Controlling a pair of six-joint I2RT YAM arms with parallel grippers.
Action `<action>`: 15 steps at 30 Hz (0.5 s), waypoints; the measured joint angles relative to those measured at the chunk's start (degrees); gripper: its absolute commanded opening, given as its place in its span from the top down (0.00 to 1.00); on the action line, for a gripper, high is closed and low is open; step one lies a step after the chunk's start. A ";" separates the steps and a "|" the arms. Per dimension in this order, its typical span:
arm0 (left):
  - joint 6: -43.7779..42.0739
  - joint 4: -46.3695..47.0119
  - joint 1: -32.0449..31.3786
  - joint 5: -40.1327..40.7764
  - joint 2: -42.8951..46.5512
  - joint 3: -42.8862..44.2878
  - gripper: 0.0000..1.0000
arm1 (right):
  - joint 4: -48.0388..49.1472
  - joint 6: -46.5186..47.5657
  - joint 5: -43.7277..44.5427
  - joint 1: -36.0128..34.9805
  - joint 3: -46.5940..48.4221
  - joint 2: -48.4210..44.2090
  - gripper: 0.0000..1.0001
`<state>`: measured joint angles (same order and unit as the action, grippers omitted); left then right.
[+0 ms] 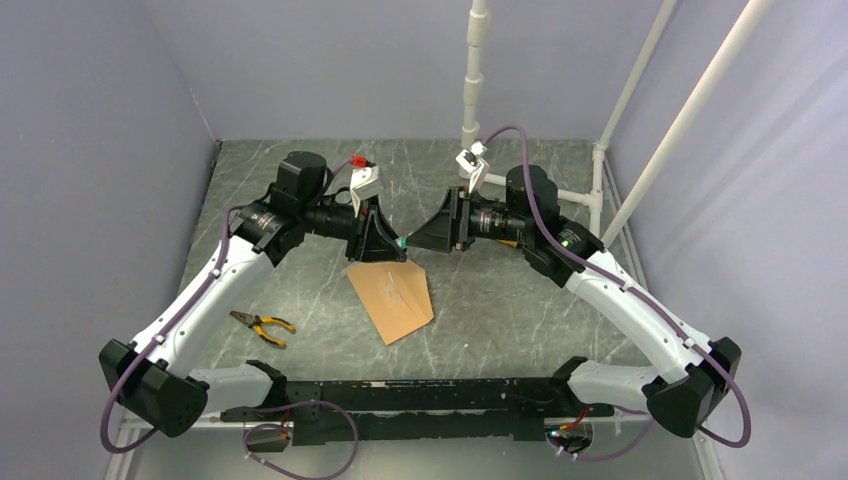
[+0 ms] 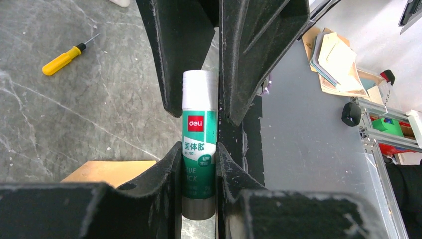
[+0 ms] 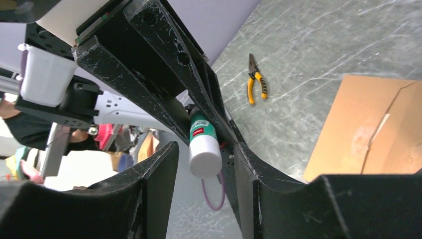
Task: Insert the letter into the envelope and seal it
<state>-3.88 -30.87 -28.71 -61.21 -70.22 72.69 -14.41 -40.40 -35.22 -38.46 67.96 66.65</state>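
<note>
The brown envelope (image 1: 392, 300) lies flat on the table in front of both grippers, its seams up; it also shows in the right wrist view (image 3: 368, 129), and a corner shows in the left wrist view (image 2: 109, 170). The letter does not show as a separate sheet. My left gripper (image 1: 386, 246) (image 2: 199, 157) is shut on a green glue stick (image 2: 199, 144) and holds it above the envelope's far edge. The stick's white cap (image 3: 205, 157) points at my right gripper (image 1: 424, 240) (image 3: 206, 159), which is open with a finger on either side of the cap, not touching it.
Yellow-handled pliers (image 1: 262, 325) (image 3: 256, 84) lie on the table at the left. A yellow screwdriver (image 2: 67, 56) lies further off. White pipes (image 1: 475, 80) stand at the back right. Grey walls close in the left and back sides.
</note>
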 measured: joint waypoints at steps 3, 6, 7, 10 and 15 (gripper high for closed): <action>-0.24 -0.50 0.00 -0.04 0.00 0.00 0.98 | 1.31 -0.96 -1.18 -0.04 -0.57 0.00 0.63; -1.07 -0.98 0.00 -0.48 0.00 0.00 0.98 | 2.29 -1.79 -1.62 -0.04 -0.83 0.00 0.72; -1.38 -1.22 0.00 -0.59 0.04 0.00 0.98 | 2.49 -1.88 -1.75 -0.04 -0.98 0.00 0.79; -2.14 -1.77 0.00 -0.76 0.37 0.00 0.98 | 3.02 -2.58 -2.51 -0.02 -1.55 0.00 1.00; -2.36 -2.36 0.00 0.00 1.38 -0.04 0.98 | 3.91 -2.69 -3.72 0.00 -1.90 -0.13 1.00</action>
<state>-6.24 -33.23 -28.71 -61.21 -68.84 72.64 -10.50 -43.09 -38.94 -38.46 66.06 66.52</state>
